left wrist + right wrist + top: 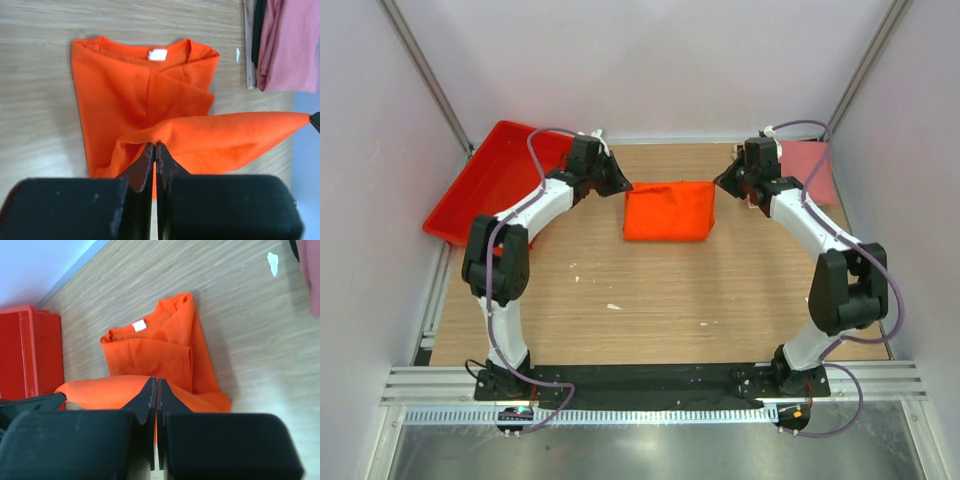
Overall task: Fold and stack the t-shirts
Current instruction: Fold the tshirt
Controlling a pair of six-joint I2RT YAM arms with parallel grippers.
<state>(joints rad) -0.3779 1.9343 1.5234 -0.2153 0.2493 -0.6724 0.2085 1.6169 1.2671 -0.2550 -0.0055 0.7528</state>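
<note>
The orange t-shirt (pixel 669 211) lies partly folded at the back middle of the table, its white neck label (pixel 157 54) toward the back side. My left gripper (pixel 621 183) is shut on the shirt's far left edge (pixel 155 143) and holds it lifted. My right gripper (pixel 723 180) is shut on the far right edge (pixel 156 380), also lifted. The raised edge (pixel 235 132) stretches between both grippers above the folded body (pixel 160 352). The pink t-shirt (pixel 811 168) lies at the back right corner, behind my right arm; it also shows in the left wrist view (pixel 290 45).
A red plastic tray (pixel 490 180) sits tilted at the back left, off the table's edge; it also shows in the right wrist view (pixel 30 352). Small white scraps (pixel 613 306) lie on the wood. White walls enclose the table on three sides.
</note>
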